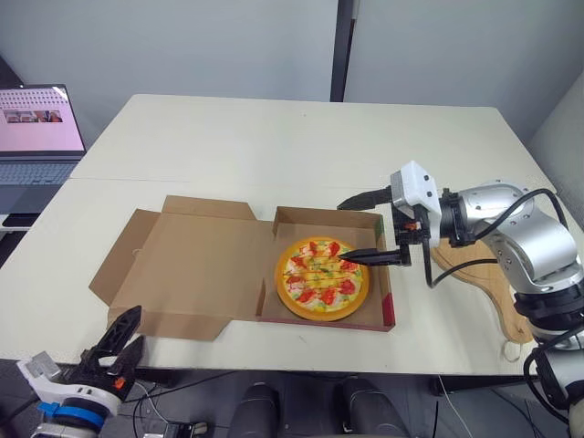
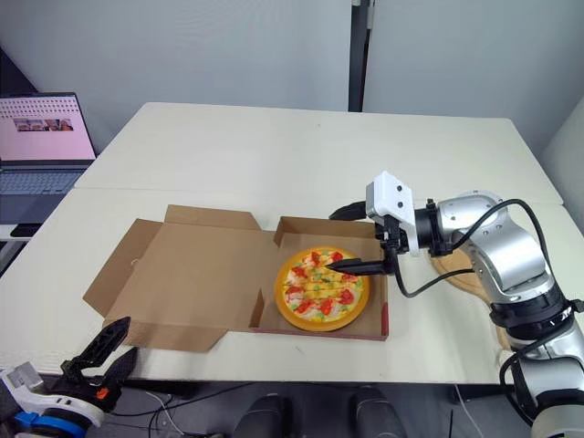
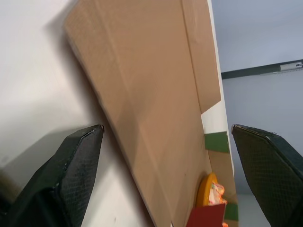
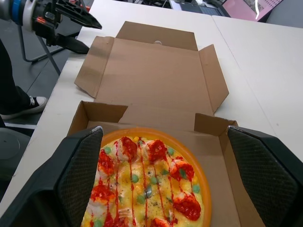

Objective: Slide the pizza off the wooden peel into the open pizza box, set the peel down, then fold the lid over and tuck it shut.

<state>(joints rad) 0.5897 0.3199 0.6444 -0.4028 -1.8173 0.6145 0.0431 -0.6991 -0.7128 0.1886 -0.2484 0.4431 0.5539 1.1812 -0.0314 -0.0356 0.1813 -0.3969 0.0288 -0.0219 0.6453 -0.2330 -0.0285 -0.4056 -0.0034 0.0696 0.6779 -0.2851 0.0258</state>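
Round pizza (image 1: 322, 278), glossy orange rim, red and green toppings under red drizzle, lying flat in the tray of the pizza box (image 1: 387, 306). Plain brown corrugated cardboard inside, red and green print on the outer walls. Lid (image 1: 196, 269) thrown fully open, flat on the cream table (image 1: 274, 137) at 9 o'clock from the pizza, side flaps splayed outward. Pale wooden peel (image 1: 488, 285) at 3 o'clock from the box, rounded edge, seemingly flat on the table, largely hidden beneath the forearm.

Right gripper (image 1: 342, 233) reaching in from 3 o'clock, arm bent at the elbow, black fingers spread wide with nothing between them: one over the pizza's 3 o'clock edge, the other by the tray's back wall. Left gripper (image 1: 137, 327) low at 7 o'clock, just off the table's front edge near the lid's corner, aimed toward the lid, fingers likewise parted and empty.

Open laptop (image 1: 36, 137) at 10 o'clock, beyond the table's edge.
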